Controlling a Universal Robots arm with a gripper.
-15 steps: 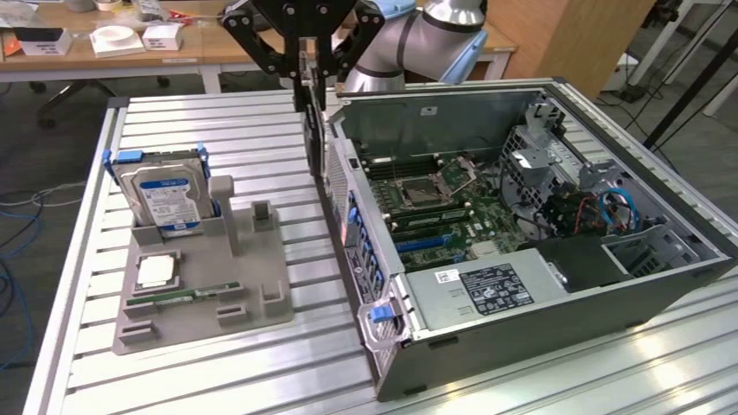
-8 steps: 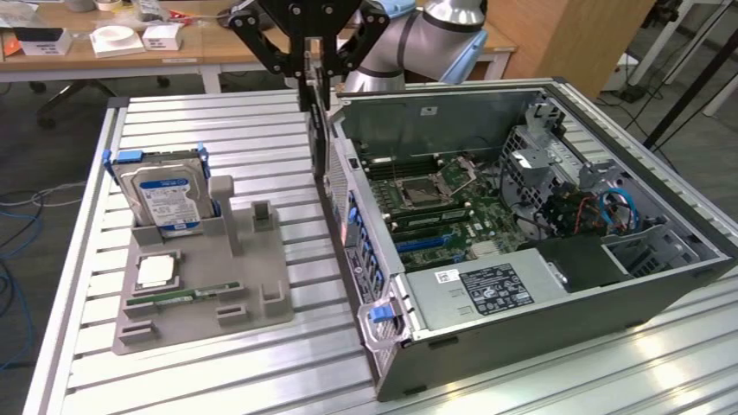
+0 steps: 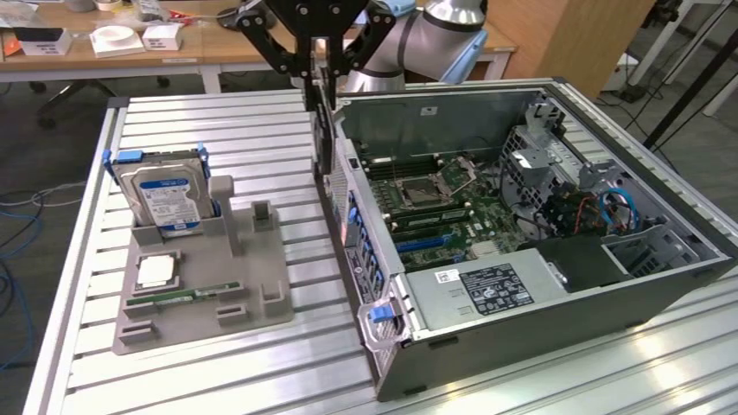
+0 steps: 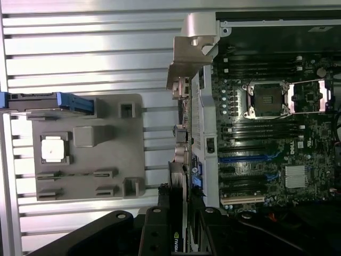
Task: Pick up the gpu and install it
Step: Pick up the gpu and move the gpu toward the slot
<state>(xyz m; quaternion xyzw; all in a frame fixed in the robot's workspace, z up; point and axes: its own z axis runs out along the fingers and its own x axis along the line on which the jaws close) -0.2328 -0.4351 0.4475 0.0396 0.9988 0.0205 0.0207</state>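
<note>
1. Counter (image 3: 231,380): a ribbed metal surface that is carrying the computer case and the grey tray side by side.
2. Computer case (image 3: 554,346): it is lying open toward the exterior view's right, with its main board (image 3: 450,207) facing upward.
3. Grey tray (image 3: 259,285): it is sitting just beside the case, toward the exterior view's left, and is holding a hard drive (image 3: 168,199) on edge at its far end.
4. Gpu (image 4: 180,186): it is hanging edge-on over the case wall that faces the tray, clear of the tray and not yet seated in the board. Its long axis is running straight away from the gripper (image 3: 321,73), with the silver bracket (image 4: 192,42) at the far end.
5. Fingers (image 4: 154,234): they are drawn in narrow, clamping the two flat faces of the gpu at its near end.
6. Blue slots (image 4: 248,158): they are lying on the board, on the case side of the card. By judgement, the deciding relation is this sideways offset, with the card standing toward the tray side of the slots.
</note>
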